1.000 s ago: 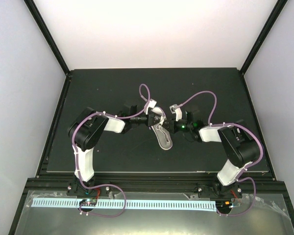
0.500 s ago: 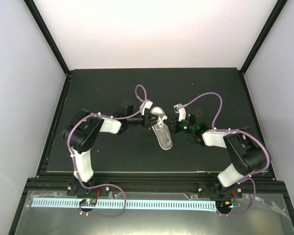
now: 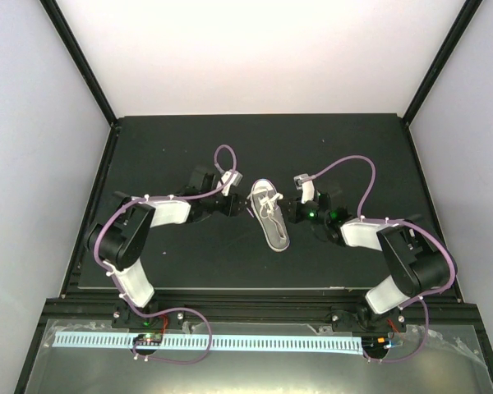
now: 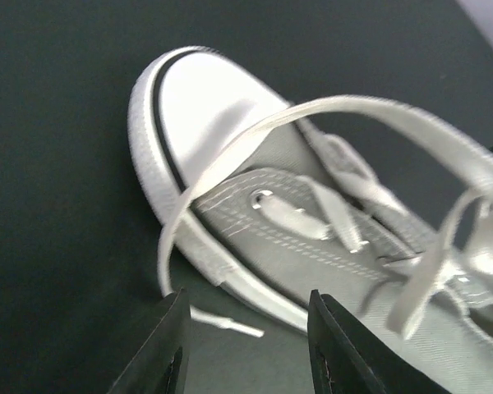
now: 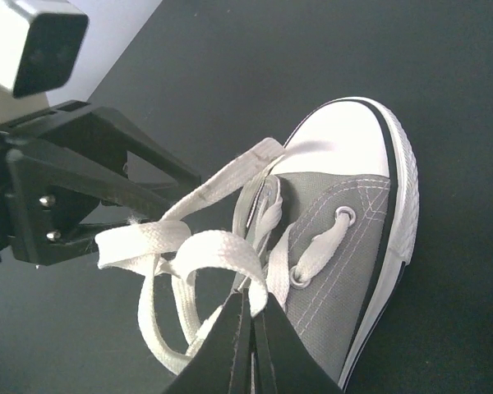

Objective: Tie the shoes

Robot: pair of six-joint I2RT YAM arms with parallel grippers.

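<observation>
The small grey sneaker [image 3: 270,220] with its white toe cap lies mid-table between both arms, toe towards the far side. My left gripper [image 3: 237,205] is open and empty, just left of the shoe. In the left wrist view its fingers [image 4: 168,349] stand apart before the shoe's side [image 4: 296,246], with a loose lace end [image 4: 226,325] on the mat between them. My right gripper [image 3: 295,212] is at the shoe's right side. In the right wrist view it [image 5: 251,310] is shut on a white lace loop [image 5: 209,246] above the shoe's tongue [image 5: 345,238].
The shoe rests on a black mat [image 3: 181,148] bounded by black frame posts and white walls. The left gripper's black body [image 5: 90,180] shows in the right wrist view behind the laces. Purple cables [image 3: 345,168] arch over both wrists.
My left gripper has drawn back to the left, away from the shoe, and now holds no lace. The shoe has not shifted. My right gripper stays at the shoe.
</observation>
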